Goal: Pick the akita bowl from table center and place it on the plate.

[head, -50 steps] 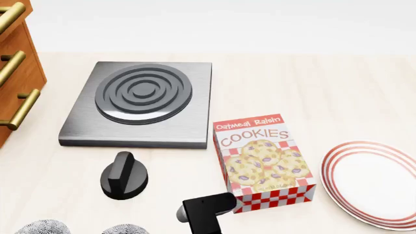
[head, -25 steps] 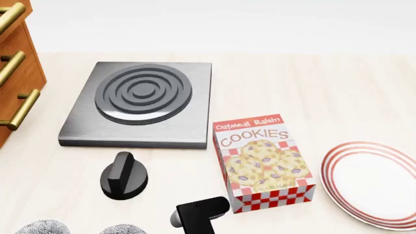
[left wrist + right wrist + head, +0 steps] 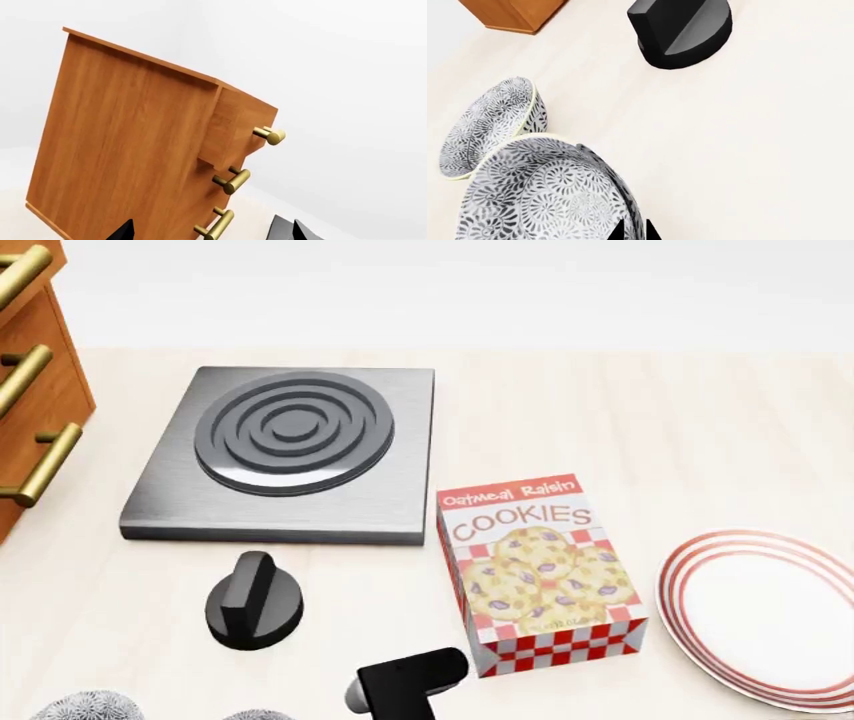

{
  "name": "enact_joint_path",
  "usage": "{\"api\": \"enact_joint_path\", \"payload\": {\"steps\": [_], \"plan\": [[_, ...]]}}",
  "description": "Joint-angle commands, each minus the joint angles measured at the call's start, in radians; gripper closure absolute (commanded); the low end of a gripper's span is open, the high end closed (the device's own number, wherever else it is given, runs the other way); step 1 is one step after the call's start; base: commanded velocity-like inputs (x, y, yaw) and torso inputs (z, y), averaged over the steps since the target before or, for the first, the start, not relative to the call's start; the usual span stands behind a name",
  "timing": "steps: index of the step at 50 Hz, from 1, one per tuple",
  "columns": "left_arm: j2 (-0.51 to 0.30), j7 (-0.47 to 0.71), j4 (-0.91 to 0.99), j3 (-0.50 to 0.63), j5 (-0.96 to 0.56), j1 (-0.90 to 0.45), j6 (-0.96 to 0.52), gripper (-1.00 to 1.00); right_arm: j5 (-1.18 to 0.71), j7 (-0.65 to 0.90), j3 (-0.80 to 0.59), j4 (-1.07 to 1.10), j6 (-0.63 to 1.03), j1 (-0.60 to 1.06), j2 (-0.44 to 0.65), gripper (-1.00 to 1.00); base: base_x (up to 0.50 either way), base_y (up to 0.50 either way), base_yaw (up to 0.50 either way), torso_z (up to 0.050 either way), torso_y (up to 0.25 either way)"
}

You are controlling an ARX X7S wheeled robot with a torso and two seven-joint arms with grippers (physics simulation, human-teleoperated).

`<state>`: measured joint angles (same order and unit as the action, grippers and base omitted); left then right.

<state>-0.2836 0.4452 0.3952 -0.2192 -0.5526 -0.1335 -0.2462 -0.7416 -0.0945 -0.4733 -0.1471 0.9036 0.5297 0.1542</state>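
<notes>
The right arm shows at the near edge of the table, just left of the cookie box. Its tool sits right at the bowl, only dark fingertips showing against the patterned outside; whether it is clenched or released cannot be told. A second bowl stands apart from the first on its left. From the head, both bowls' tops peek over the near edge. A black knob lies just beyond them, with the burner farther off. The plate lies at the right, beyond the box, well apart from the bowls. The left tool faces the wooden drawers, its fingers spread apart, holding nothing.
</notes>
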Motion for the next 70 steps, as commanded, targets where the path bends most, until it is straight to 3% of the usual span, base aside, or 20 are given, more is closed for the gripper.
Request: {"api": "enact_joint_path", "payload": {"steps": [1,6,18,38,44,57,59,70], "plan": [[0.02,-0.018,-0.007,-0.015,0.025,0.007,0.011,-1.0,0.074,0.018,0.009,0.059,-0.056,-0.006,0.004,1.0,0.0,0.0,0.0,0.0,0.0],[0.018,-0.016,-0.01,-0.012,0.026,0.003,0.01,-1.0,0.24,0.064,-0.073,0.219,-0.23,-0.041,0.065,1.0,0.0,0.0,0.0,0.0,0.0],[0.016,-0.012,-0.015,-0.004,0.038,-0.002,0.024,-1.0,0.393,0.146,-0.083,0.438,-0.393,-0.086,0.175,1.0,0.0,0.0,0.0,0.0,0.0],[0.012,-0.005,-0.009,0.01,0.049,-0.005,0.035,-1.0,0.554,0.323,0.087,0.582,-0.599,-0.125,0.283,1.0,0.0,0.0,0.0,0.0,0.0],[0.009,-0.004,-0.009,0.008,0.042,-0.004,0.035,-1.0,0.634,0.348,0.067,0.603,-0.553,-0.094,0.317,1.0,0.0,0.0,0.0,0.0,0.0],[0.005,-0.001,0.004,0.008,0.035,0.006,0.039,-1.0,0.564,0.382,0.214,0.67,-0.399,-0.001,0.35,1.0,0.0,0.0,0.0,0.0,0.0],[0.005,0.001,0.004,0.009,0.035,0.005,0.036,-1.0,0.576,0.411,0.22,0.659,-0.299,0.033,0.351,1.0,0.0,0.0,0.0,0.0,0.0],[0.001,0.006,-0.001,0.015,0.035,-0.001,0.035,-1.0,0.49,0.419,0.329,0.567,-0.147,0.137,0.325,1.0,0.0,0.0,0.0,0.0,0.0]]}}
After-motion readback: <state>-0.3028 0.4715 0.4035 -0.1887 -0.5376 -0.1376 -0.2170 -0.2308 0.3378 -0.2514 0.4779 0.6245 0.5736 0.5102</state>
